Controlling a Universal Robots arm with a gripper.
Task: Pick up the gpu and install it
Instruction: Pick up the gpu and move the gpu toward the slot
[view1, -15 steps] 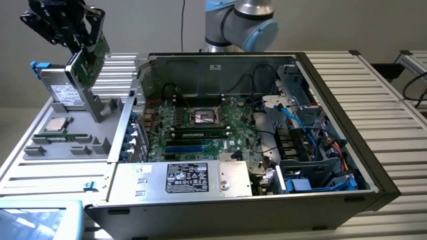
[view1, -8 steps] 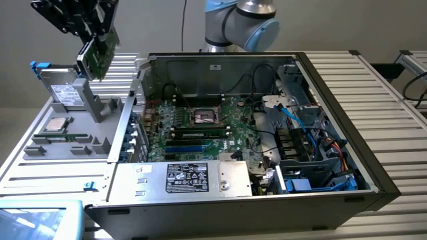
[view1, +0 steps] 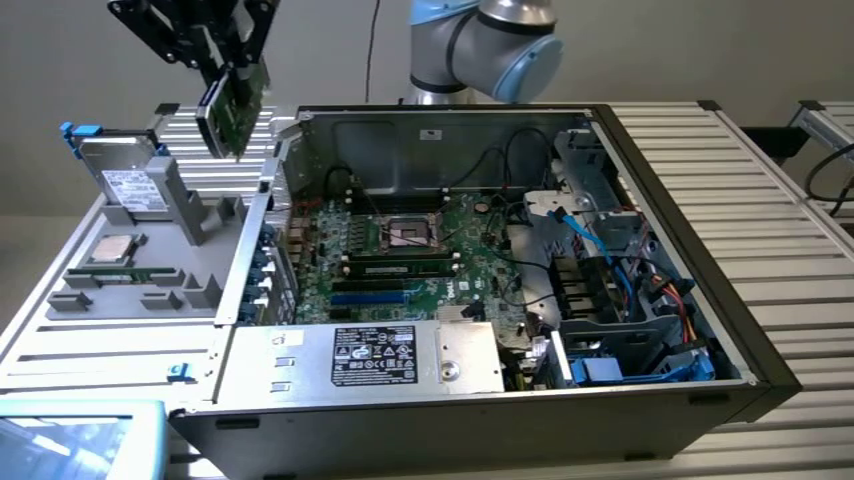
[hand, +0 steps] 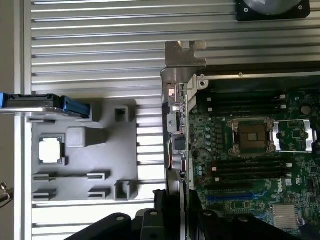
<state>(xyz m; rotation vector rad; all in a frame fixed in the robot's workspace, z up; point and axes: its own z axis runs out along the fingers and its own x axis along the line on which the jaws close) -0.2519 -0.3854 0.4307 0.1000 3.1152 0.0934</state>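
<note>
The gpu (view1: 234, 112), a thin green card, hangs in the air above the gap between the grey parts holder and the open computer case, in the exterior view's upper left. My black gripper (view1: 227, 62) is shut on its upper edge. In the wrist view the gpu (hand: 176, 131) appears edge-on, with its silver bracket (hand: 184, 54) at the far end and my gripper (hand: 174, 200) clamped on the near end. Below it lies the case wall next to the motherboard (hand: 250, 150).
The open computer case (view1: 694, 270) holds the motherboard (view1: 400, 250), cables and a power supply (view1: 387, 355). A grey parts holder (view1: 147, 285) on the exterior view's left carries a silver drive (view1: 131, 185), a processor (view1: 114, 248) and a memory stick. Ribbed aluminium table (view1: 787, 180) surrounds everything.
</note>
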